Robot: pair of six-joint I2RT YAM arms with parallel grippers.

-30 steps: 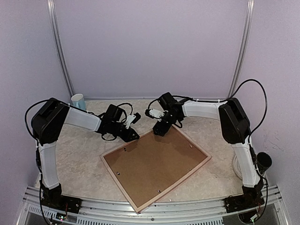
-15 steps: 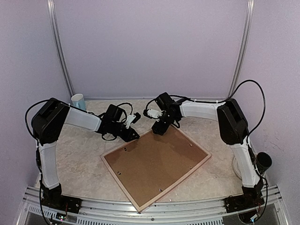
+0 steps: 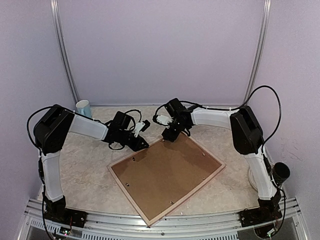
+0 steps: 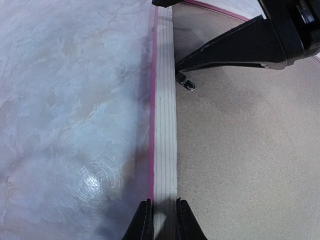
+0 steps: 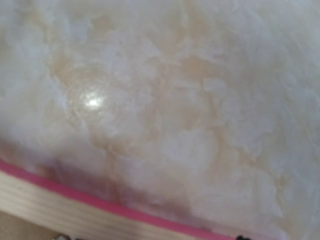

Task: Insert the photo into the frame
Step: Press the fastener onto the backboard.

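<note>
The frame (image 3: 129,195) lies face down on the marble table, its pale wood back up and a brown backing board (image 3: 167,175) inside it. The photo is hidden. My left gripper (image 3: 143,146) is shut on the frame's far-left rail; in the left wrist view its fingertips (image 4: 163,222) pinch the pale rail (image 4: 165,125), with a pink edge beside it. My right gripper (image 3: 169,137) is at the frame's far corner. Its black fingers (image 4: 235,45) stand apart on either side of the rail. The right wrist view shows only marble and the rail (image 5: 75,210).
A blue and white cup (image 3: 83,107) stands at the back left by the wall. A black cup (image 3: 281,172) and a white round thing (image 3: 252,177) sit at the right edge. A small metal tab (image 4: 186,82) sticks out over the backing board.
My right gripper has shifted slightly left along the frame's far corner and its jaws have narrowed. The left gripper and the frame have stayed put.
</note>
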